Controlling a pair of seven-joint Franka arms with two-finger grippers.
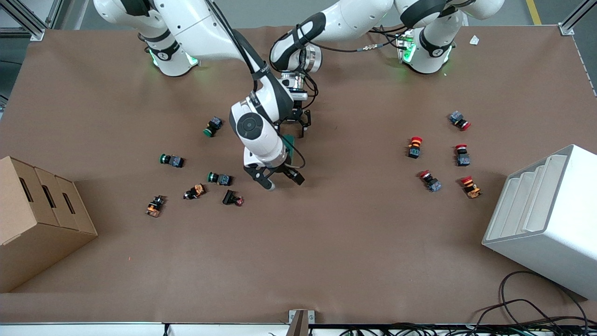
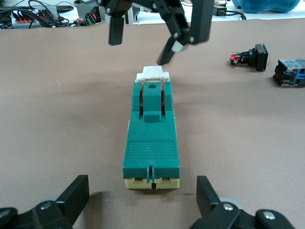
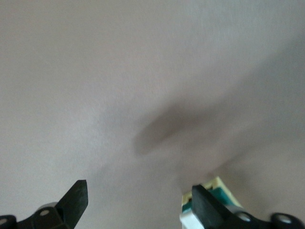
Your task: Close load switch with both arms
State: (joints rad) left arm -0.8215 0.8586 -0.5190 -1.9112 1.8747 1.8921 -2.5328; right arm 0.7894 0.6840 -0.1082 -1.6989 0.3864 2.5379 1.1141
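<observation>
The load switch [image 2: 152, 133] is a dark green oblong block on a cream base, with a white lever [image 2: 153, 73] at one end. It lies flat on the brown table. In the front view the load switch [image 1: 290, 143] is mostly hidden under the right arm. My left gripper [image 2: 143, 202] is open, low at the switch's cream end, jaws wider than the block and apart from it; it also shows in the front view [image 1: 295, 126]. My right gripper [image 1: 282, 179] is open over the lever end. One of its fingertips [image 2: 167, 55] hangs just above the lever. The switch's corner [image 3: 221, 191] shows beside one right finger.
Green-capped push-buttons [image 1: 212, 127] [image 1: 171, 160] [image 1: 219, 178] and several others lie toward the right arm's end. Several red-capped push-buttons [image 1: 414, 147] lie toward the left arm's end. A cardboard box [image 1: 37, 219] and a white rack [image 1: 545, 219] stand at the table's ends.
</observation>
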